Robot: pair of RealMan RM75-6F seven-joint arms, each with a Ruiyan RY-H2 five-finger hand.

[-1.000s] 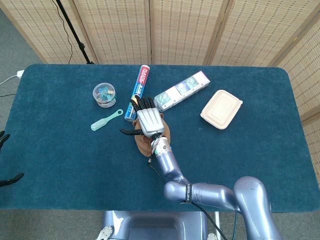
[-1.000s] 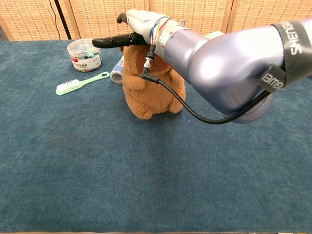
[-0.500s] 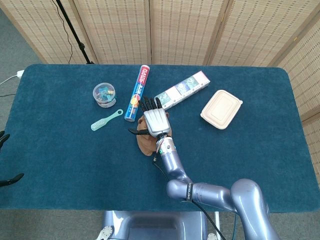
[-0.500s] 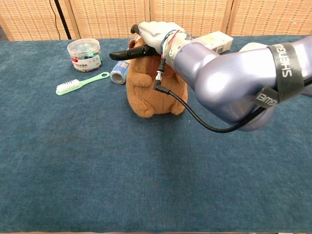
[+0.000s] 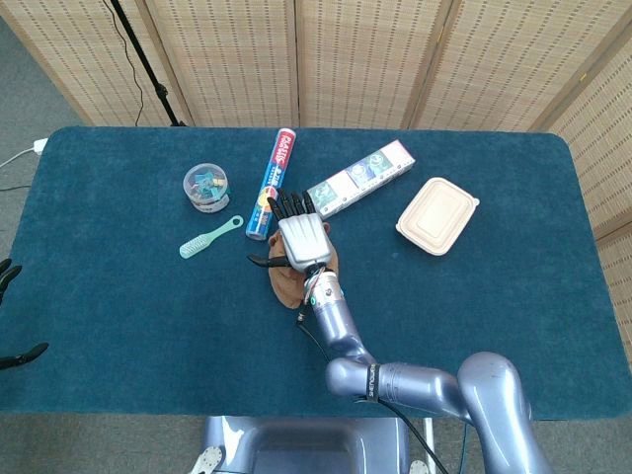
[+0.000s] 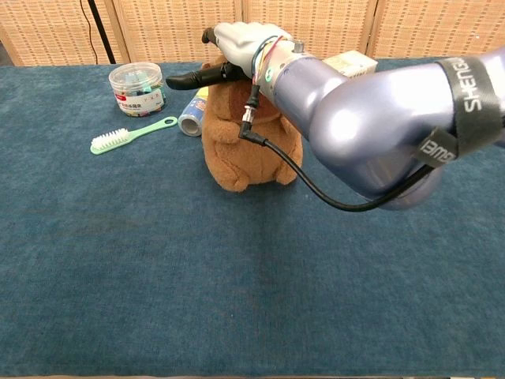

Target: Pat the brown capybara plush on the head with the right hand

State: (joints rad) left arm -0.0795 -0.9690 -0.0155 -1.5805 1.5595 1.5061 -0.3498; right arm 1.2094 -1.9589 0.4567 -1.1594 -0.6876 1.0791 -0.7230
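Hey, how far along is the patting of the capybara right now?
Done: the right hand has reached the brown capybara plush and sits flat over its head, fingers spread, holding nothing. In hand: the pat itself; the chest view does not show clearly whether the palm touches the head or hangs just above it. Left: finishing the pat and lifting the hand away. The left hand is only at the frame edge, idle.
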